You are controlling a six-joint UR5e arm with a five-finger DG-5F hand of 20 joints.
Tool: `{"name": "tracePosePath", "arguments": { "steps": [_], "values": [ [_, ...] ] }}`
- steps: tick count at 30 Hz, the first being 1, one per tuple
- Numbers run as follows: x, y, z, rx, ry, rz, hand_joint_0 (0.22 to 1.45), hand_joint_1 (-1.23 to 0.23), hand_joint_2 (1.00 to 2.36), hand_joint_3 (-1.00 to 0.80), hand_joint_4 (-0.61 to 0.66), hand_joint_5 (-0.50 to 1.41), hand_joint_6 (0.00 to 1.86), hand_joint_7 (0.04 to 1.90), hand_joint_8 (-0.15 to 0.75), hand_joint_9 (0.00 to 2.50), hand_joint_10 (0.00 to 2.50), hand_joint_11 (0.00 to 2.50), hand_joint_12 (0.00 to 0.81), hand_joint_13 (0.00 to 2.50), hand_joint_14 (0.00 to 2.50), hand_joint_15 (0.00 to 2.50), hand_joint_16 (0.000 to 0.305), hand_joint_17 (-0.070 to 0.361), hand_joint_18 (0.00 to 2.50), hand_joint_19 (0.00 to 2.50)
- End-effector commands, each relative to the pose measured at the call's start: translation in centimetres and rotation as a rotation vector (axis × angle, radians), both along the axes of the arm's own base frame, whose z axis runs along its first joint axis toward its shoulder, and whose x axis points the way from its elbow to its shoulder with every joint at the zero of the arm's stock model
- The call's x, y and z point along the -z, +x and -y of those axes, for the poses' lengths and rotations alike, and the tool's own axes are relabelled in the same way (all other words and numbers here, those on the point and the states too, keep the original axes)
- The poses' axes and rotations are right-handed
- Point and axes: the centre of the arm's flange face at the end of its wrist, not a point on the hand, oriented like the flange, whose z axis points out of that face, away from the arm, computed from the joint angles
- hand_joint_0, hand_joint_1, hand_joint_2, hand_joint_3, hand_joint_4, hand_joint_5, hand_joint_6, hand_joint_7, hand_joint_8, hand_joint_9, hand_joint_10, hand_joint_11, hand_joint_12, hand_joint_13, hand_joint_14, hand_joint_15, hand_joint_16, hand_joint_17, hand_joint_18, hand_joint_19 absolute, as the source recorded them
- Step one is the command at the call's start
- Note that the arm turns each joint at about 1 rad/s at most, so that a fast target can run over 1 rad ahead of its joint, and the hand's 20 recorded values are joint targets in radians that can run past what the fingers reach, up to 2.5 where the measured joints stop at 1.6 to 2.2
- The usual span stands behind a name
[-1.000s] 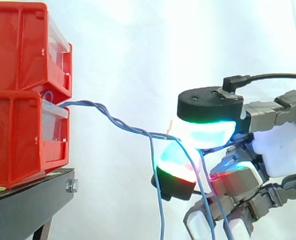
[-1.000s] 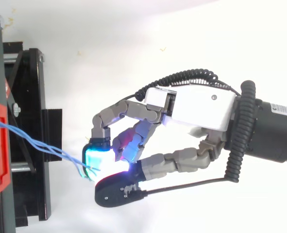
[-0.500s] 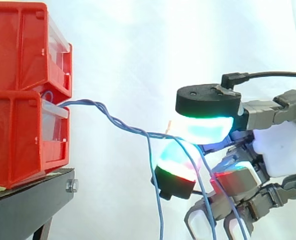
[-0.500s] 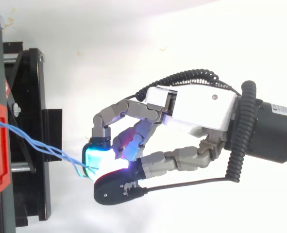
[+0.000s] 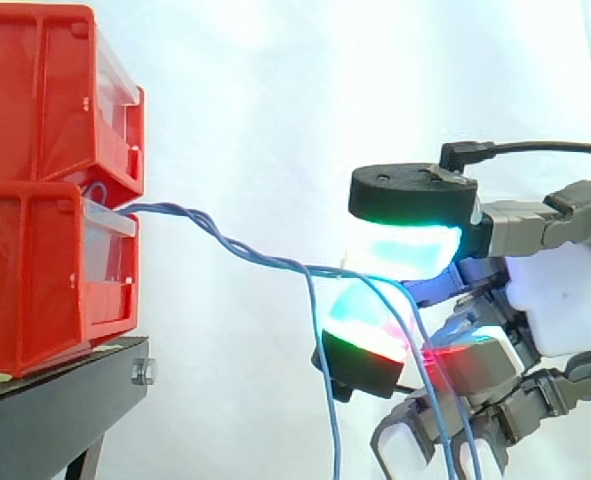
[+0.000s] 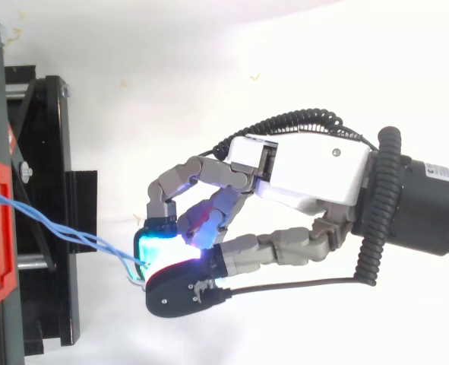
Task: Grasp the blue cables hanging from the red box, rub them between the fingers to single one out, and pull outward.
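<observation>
Against the white curtain (image 5: 305,90), at the left of the side view, the red box (image 5: 35,270) is seen on a black stand (image 5: 55,400) with an upper bin (image 5: 35,90) stacked on it; both are cut off by the left edge. The blue cables (image 5: 225,243) are led out of the front opening of the red box, twisted together, and are carried rightward and slightly downward, clear of the stand, to the hand (image 5: 565,300). The hand is clenched on the cables: they are pinched between two glowing pads (image 5: 407,252), a cyan one above and a green-and-red one below. How many strands are caught cannot be told, since the contact is hidden by the pads and washed out by their glow. Beyond the pinch, loose lengths are left hanging; one drops just left of the lower pad, others pass in front of it, and all are cut off by the bottom edge. From above, the red box is mostly cropped and the cables' ends are hard to make out beside the pads.
</observation>
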Motion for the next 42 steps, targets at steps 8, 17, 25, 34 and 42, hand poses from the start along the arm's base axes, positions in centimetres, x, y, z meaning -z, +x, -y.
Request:
{"name": "tracePosePath", "arguments": {
  "steps": [8,17,25,34,42],
  "values": [
    [0.0,0.0,-0.1,-0.001,-0.001,-0.005,0.60,-0.72,1.02,-0.11,0.07,-0.09,0.87,1.25,0.261,1.22,0.02,1.06,0.202,0.77,0.02,0.54,0.041,0.093,0.86,0.58],
    [0.1,-0.1,0.1,0.002,-0.002,-0.006,0.63,-0.84,1.02,0.03,-0.01,-0.09,0.92,1.19,0.248,1.21,0.02,1.06,0.185,0.76,0.02,0.52,0.040,0.090,0.86,0.54],
    [-1.0,-1.4,0.7,0.064,-0.041,-0.065,0.61,-0.85,1.00,0.04,-0.05,-0.07,0.90,1.17,0.192,0.75,0.01,0.21,0.224,0.66,0.01,0.33,0.044,0.099,0.85,0.42],
    [-4.9,-4.2,1.0,0.170,-0.163,-0.135,0.60,-0.85,1.05,0.02,-0.08,-0.07,0.89,1.16,0.180,0.60,0.00,0.00,0.261,0.55,0.01,0.22,0.045,0.101,0.73,0.35],
    [-4.9,-4.1,0.2,0.129,-0.283,-0.165,0.59,-0.86,1.07,0.01,-0.08,-0.07,0.88,1.15,0.179,0.56,0.00,0.00,0.276,0.47,0.01,0.18,0.045,0.102,0.62,0.29]
  ]
}}
